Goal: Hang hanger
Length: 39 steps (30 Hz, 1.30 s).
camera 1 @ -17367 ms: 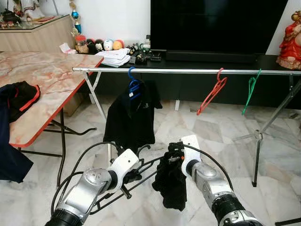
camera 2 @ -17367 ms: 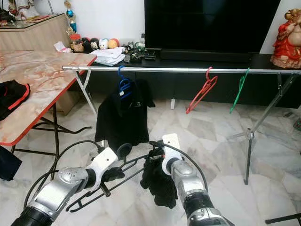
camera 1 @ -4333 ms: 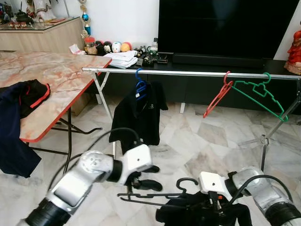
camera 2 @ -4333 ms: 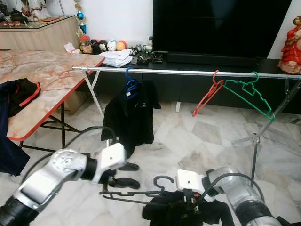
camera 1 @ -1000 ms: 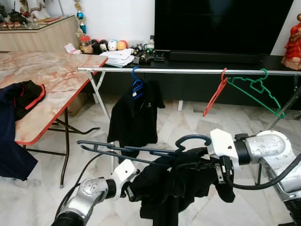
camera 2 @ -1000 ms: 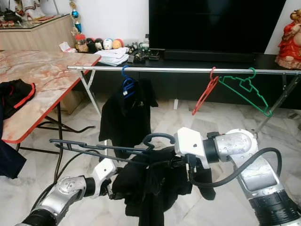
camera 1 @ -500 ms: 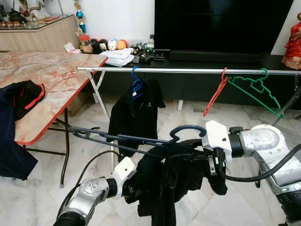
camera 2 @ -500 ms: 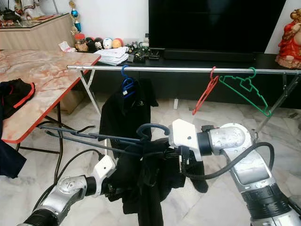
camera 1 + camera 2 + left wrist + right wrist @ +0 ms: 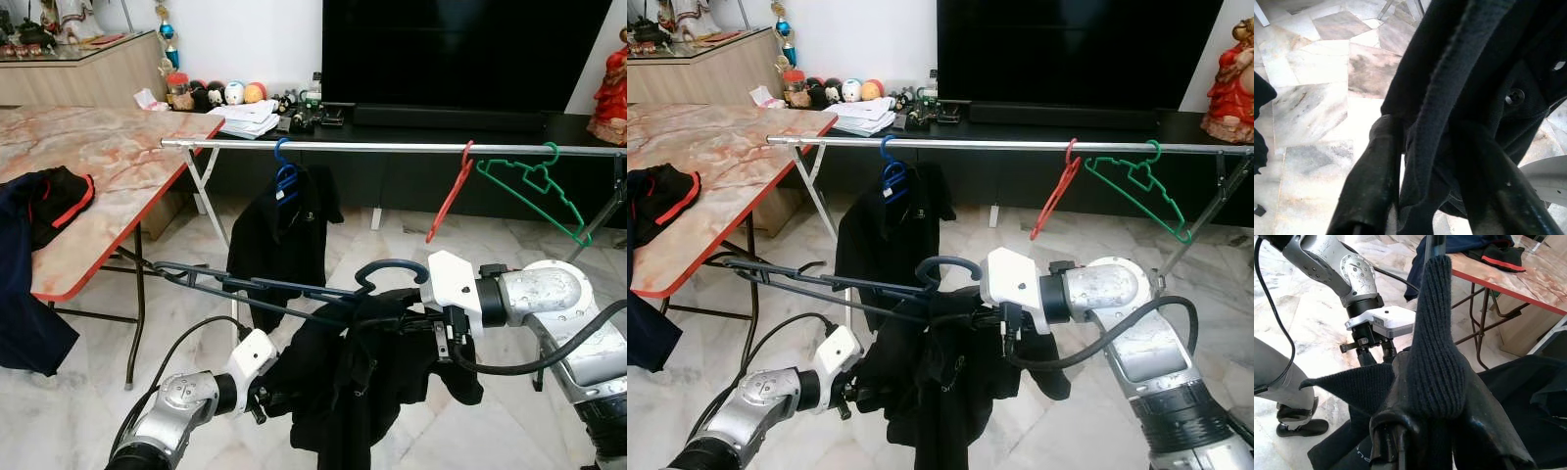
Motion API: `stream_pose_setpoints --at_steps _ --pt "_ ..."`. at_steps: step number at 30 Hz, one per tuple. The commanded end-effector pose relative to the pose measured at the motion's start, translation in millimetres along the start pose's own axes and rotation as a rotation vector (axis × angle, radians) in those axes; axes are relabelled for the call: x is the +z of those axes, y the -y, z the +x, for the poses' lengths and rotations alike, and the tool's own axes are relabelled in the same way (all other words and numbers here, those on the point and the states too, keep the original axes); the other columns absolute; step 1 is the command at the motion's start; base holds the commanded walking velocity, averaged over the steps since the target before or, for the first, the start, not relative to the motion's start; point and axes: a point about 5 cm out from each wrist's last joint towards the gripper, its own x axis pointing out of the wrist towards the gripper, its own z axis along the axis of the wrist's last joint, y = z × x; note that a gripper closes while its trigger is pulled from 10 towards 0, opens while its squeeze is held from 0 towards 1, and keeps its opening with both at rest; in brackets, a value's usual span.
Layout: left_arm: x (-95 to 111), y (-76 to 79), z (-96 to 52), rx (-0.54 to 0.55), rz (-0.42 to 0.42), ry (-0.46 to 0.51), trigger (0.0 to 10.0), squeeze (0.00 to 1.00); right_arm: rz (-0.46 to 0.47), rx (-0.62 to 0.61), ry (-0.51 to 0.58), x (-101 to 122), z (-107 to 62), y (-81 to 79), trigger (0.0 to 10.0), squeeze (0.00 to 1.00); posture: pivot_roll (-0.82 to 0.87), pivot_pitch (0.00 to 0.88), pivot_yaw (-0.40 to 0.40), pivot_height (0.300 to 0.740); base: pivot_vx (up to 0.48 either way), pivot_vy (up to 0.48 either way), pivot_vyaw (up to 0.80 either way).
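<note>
A dark hanger (image 9: 265, 287) with a curved hook (image 9: 392, 267) carries a black garment (image 9: 362, 387) at mid height in front of me. My right gripper (image 9: 443, 335) is shut on the hanger's neck and the garment's ribbed collar (image 9: 1435, 333), just right of the hook. My left gripper (image 9: 259, 397) is low on the left, open around the garment's edge; the left wrist view shows black fabric (image 9: 1459, 73) lying loose between its open fingers (image 9: 1369, 181). The silver rail (image 9: 372, 147) runs across behind and above the hook.
On the rail hang a blue hanger with a black shirt (image 9: 284, 235), a red hanger (image 9: 449, 201) and a green hanger (image 9: 537, 186). A marbled table (image 9: 98, 162) with dark clothes (image 9: 44, 201) stands left. The rack's leg (image 9: 593, 220) and a TV console (image 9: 460, 122) lie behind.
Over the last second my right gripper has kept still, holding the hanger and garment. The left gripper has sunk slightly with the fabric. The rail and its hangers have not moved.
</note>
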Motion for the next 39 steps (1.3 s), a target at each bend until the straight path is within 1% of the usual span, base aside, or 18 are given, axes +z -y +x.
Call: stream_pose_setpoints --at_steps 1,6,19,22,28,39 --pt "-2 -1.8 -2.8 0.008 -0.005 -0.012 0.0 0.0 -0.051 -0.021 0.024 12 -1.7 7.0 0.0 0.0 0.0 0.01 0.064 0.74 0.0 0.0 0.0" --pt "0 0.1 0.2 -0.002 -0.007 -0.004 0.0 0.0 -0.053 -0.026 0.025 12 -1.8 8.1 0.0 0.0 0.0 0.012 0.065 0.74 0.0 0.0 0.0" --pt "1 0.2 -0.8 -0.005 -0.002 0.001 0.0 0.0 -0.049 -0.037 0.02 9 -2.0 9.2 0.0 0.0 0.01 0.016 0.064 0.74 0.0 0.0 0.0" --pt "1 0.7 -1.2 -0.006 -0.001 0.003 0.0 0.0 -0.048 -0.048 0.015 8 -3.1 10.5 0.0 0.0 0.01 0.03 0.065 0.74 0.0 0.0 0.0" --pt "-1 1.3 -3.3 -0.011 -0.002 -0.002 0.0 0.0 -0.046 -0.052 0.021 8 -0.2 8.3 0.0 0.0 0.01 0.04 0.077 0.74 0.0 0.0 0.0" --pt "1 2.6 -2.7 -0.032 -0.008 0.006 0.0 0.0 -0.024 -0.074 0.014 2 0.4 8.7 0.0 0.0 0.02 0.042 0.081 0.74 0.0 0.0 0.0"
